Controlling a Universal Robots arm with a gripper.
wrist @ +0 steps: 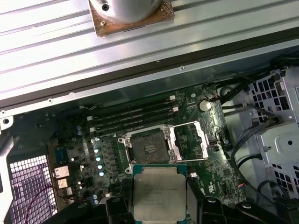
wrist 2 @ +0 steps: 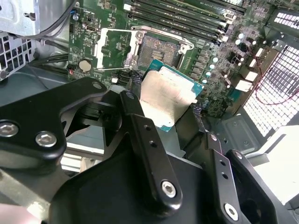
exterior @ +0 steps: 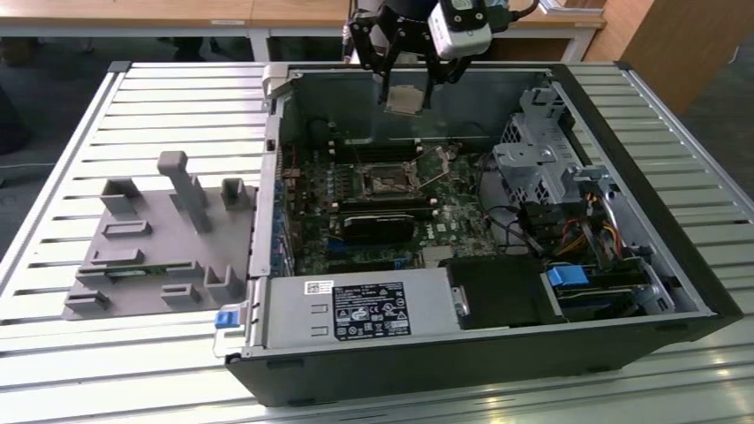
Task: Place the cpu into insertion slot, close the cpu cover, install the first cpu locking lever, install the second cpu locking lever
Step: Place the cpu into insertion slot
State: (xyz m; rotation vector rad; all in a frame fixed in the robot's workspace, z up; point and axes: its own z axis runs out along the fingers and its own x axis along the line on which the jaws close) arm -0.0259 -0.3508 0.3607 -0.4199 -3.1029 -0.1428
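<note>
My gripper (exterior: pixel 404 95) hangs above the back of the open computer case, shut on the cpu (exterior: pixel 404 99), a flat square chip with a dull silver face. Both wrist views show the cpu (wrist 2: pixel 166 100) (wrist: pixel 159 196) clamped by its edges between the black fingers (wrist 2: pixel 135 112). The insertion slot (exterior: pixel 383 184) (wrist 2: pixel 161 47) (wrist: pixel 147 147) lies below on the green board, its dark centre bare. The cpu cover (wrist 2: pixel 114 49) (wrist: pixel 189 140) is flipped open flat beside the slot. A thin silver locking lever (wrist 2: pixel 163 37) runs along one edge of the slot.
Long black memory slots (wrist: pixel 133 116) lie beside the socket, and a black card (exterior: pixel 380 225) sits on the near side. A drive cage with cables (exterior: pixel 536 168), a power supply (exterior: pixel 353 309) and the case walls (exterior: pixel 274 159) hem the board in. A grey fixture (exterior: pixel 154 238) rests outside.
</note>
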